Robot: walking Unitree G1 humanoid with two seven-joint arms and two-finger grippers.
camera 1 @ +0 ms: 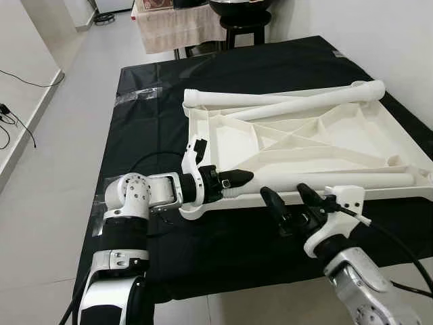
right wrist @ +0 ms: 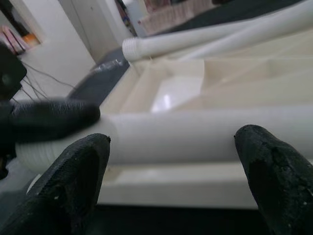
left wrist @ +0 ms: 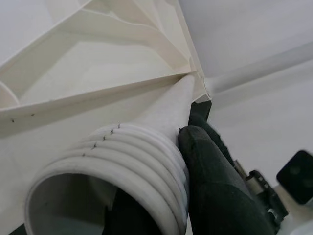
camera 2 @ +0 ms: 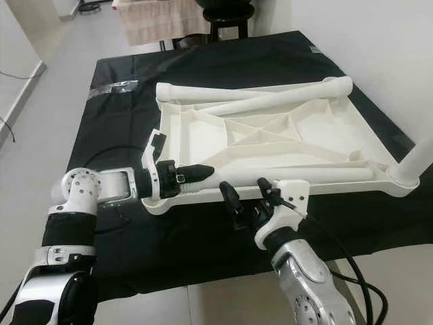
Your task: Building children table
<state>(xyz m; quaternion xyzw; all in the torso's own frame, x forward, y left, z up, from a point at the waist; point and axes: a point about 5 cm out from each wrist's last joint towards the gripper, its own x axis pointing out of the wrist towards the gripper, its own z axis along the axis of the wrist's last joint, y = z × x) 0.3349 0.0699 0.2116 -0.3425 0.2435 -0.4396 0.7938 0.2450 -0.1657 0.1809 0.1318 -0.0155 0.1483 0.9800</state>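
Right gripper (camera 1: 292, 200): fingers wide apart, empty | left gripper (camera 1: 233, 180): clamped on threaded table leg (camera 1: 338, 179) | tabletop (camera 1: 304, 135) upside down; all legs but one apparently unfitted.

Tabletop (camera 1: 304, 135), legs (camera 1: 338, 180) – smooth cream plastic; cover (camera 1: 135, 135) – matte black sheet.

The right arm (camera 1: 365, 284) is running off the bottom edge of the head views. In the right wrist view, the table leg (right wrist: 195, 134) is blurring, and one of its ends is running past the right edge. The left gripper's lower finger is hiding behind the threaded leg end (left wrist: 112, 166).
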